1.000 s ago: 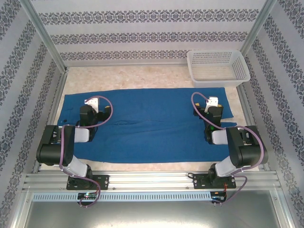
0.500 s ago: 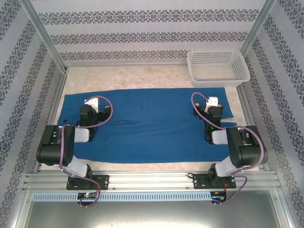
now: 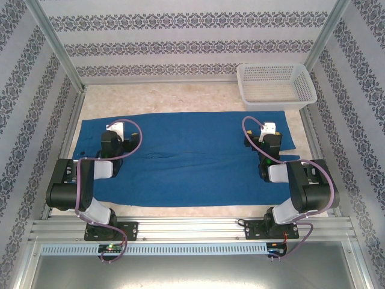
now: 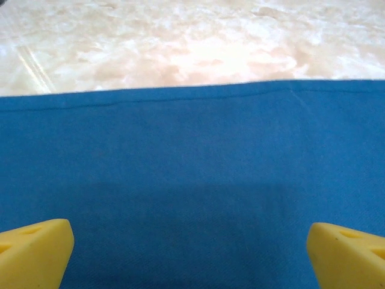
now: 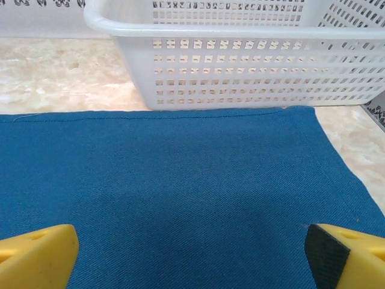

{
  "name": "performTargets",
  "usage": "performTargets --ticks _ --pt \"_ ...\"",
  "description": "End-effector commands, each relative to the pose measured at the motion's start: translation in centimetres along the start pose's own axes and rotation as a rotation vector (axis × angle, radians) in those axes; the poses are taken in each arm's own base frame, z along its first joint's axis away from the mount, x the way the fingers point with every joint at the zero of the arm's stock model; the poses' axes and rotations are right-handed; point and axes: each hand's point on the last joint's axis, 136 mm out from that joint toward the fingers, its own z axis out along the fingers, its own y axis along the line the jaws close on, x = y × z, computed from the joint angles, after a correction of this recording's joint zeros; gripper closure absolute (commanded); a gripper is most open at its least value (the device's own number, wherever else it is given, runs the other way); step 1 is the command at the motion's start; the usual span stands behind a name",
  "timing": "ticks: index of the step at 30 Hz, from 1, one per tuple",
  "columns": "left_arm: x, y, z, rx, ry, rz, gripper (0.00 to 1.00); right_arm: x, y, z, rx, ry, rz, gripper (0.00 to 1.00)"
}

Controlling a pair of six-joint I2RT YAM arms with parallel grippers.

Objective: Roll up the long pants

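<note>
long pants (image 3: 192,158) lie flat, spread left to right across the centre of the top view on the marble table (image 3: 174,96). Far edge runs straight. Their right end sits just below the white mesh basket (image 3: 278,103) in the upper right; cloth edge is right at the basket wall in the right wrist view, can't tell if they touch.

left gripper (image 3: 114,128) sits over the left end of the pants, its yellow fingers (image 4: 33,253) spread wide, only flat cloth between them.

right gripper (image 3: 269,128) sits over the right end, fingers (image 5: 36,256) equally wide apart, gripping nothing.
</note>
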Motion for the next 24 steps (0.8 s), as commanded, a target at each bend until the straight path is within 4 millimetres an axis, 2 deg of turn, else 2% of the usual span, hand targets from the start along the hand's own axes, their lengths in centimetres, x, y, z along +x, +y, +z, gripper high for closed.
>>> performTargets --ticks 1,5,8,10,12,16,18,21,24 --pt "-1.2 0.3 -0.1 -0.029 -0.007 -0.006 0.00 -1.8 -0.1 0.1 -0.019 -0.042 0.028 0.02" --pt "-1.4 0.6 -0.2 -0.047 -0.010 -0.009 0.00 -1.7 0.0 0.1 -0.025 -0.039 0.032 0.02" --pt "-2.9 2.9 -1.1 -0.188 0.021 -0.058 0.00 -1.9 -0.2 0.0 -0.013 -0.043 0.035 0.02" --pt "-5.3 4.4 -2.8 -0.280 0.015 -0.108 0.00 -2.2 -1.5 -0.4 0.059 -0.057 0.068 0.02" --pt "-7.1 5.4 -5.0 -0.340 0.030 -0.184 0.00 -2.4 -1.3 -0.7 0.050 -0.064 0.055 0.02" --pt "-9.6 4.5 -8.4 -0.282 0.081 -0.242 0.00 -2.4 -1.0 -0.1 0.047 -0.038 0.042 0.02" --pt "-10.6 5.0 -10.4 -0.308 0.078 -0.253 0.00 -2.4 -1.0 -0.2 0.039 -0.034 0.047 0.02" --pt "-11.6 6.2 -13.7 -0.323 0.045 -0.365 0.00 -2.4 -1.0 -0.2 0.036 -0.037 0.047 0.02" --pt "-11.0 6.5 -15.5 -0.281 0.049 -0.498 0.00 -2.3 -1.1 0.0 0.015 -0.026 0.066 0.02"
